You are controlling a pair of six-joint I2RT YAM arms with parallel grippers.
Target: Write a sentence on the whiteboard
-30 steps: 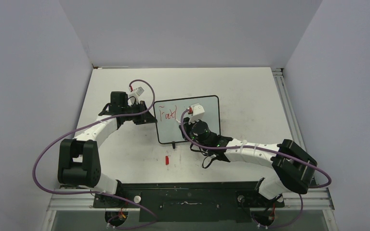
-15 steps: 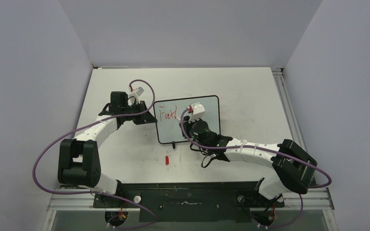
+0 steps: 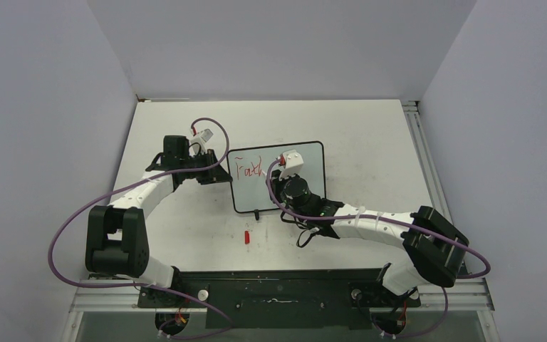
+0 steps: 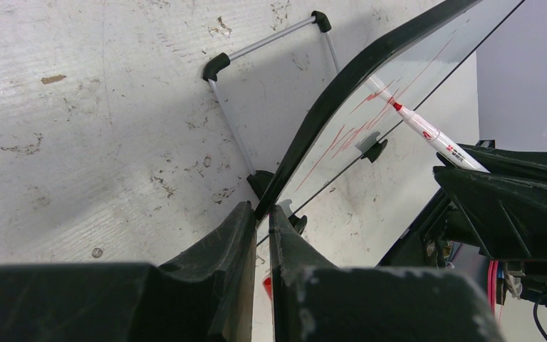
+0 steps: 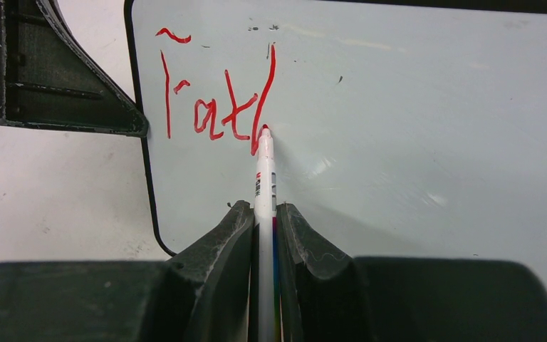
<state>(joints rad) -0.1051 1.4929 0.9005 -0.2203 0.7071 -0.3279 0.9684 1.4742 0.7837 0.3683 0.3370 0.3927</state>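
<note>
The whiteboard [image 3: 306, 160] stands tilted at mid-table on its black feet. My left gripper [image 3: 222, 175] [image 4: 260, 208] is shut on the black frame [image 4: 342, 85] at the board's left edge. My right gripper [image 3: 280, 176] [image 5: 263, 206] is shut on a white marker [image 5: 264, 178] with a red tip. That tip touches the board at the foot of a long slanted red stroke. The sentence [image 5: 214, 107] [image 3: 248, 169] reads "Fat" plus this stroke, near the board's top left. The marker [image 4: 427, 132] also shows from the side in the left wrist view.
A small red cap [image 3: 247, 236] lies on the scuffed white tabletop [image 3: 370, 142] in front of the board. The board's wire stand [image 4: 271, 39] rests on the table behind it. Grey walls close in the table on three sides.
The red writing already had its last long stroke after the "t", and the right gripper with the marker has shifted slightly. The left arm has held still.
</note>
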